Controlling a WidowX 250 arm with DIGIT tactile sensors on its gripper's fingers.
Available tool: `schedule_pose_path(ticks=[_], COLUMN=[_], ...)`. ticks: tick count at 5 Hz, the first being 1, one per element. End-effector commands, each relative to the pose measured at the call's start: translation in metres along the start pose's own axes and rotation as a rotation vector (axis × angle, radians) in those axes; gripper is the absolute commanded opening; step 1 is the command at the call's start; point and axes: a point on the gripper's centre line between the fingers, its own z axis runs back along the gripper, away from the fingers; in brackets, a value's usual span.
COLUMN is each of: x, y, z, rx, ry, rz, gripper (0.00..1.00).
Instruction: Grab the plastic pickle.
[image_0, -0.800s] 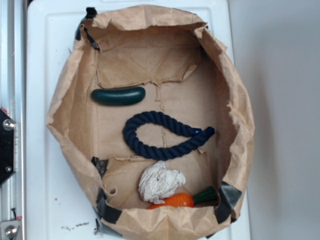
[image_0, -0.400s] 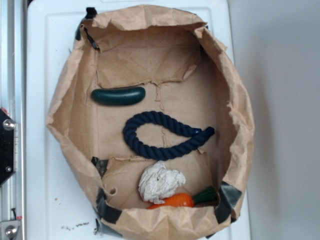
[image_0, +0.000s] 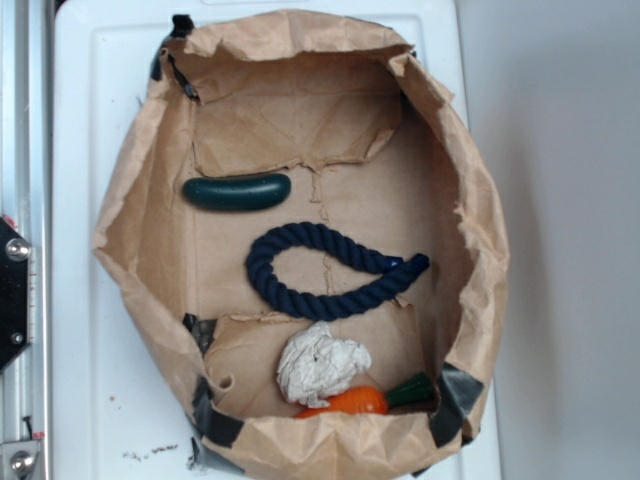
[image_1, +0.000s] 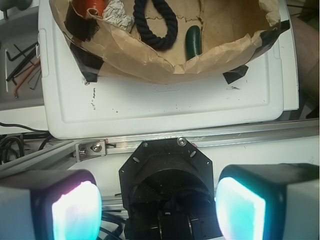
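The plastic pickle (image_0: 236, 192), glossy dark green and slightly curved, lies on the floor of a brown paper bag tray (image_0: 150, 180), at its upper left. In the wrist view the pickle (image_1: 193, 41) shows near the top, just inside the bag's wall. My gripper (image_1: 159, 210) is open, its two glowing pads (image_1: 76, 210) far apart with nothing between them. It hangs well back from the bag, over the robot's black base (image_1: 165, 180). The gripper does not show in the exterior view.
A dark navy rope loop (image_0: 320, 270) lies in the bag's middle. A crumpled white paper ball (image_0: 322, 362) and an orange carrot toy (image_0: 352, 400) sit at the bag's lower end. The bag rests on a white board (image_0: 75, 300). An aluminium rail (image_1: 200, 137) crosses between gripper and board.
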Motion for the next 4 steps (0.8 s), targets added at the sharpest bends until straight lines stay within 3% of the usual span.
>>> schedule_pose_path(ticks=[1, 2, 3, 4], x=[0.041, 0.070, 0.105, 0.121], y=[0.000, 0.009, 0.021, 0.054], z=[0.000, -0.005, -0.020, -0.038], rx=[-0.008, -0.007, 0.033, 0.029], ry=[-0.055, -0.080, -0.080, -0.115], rz=[-0.018, 0.015, 0.027, -0.063], gripper=[1.00, 1.00, 1.00, 1.00])
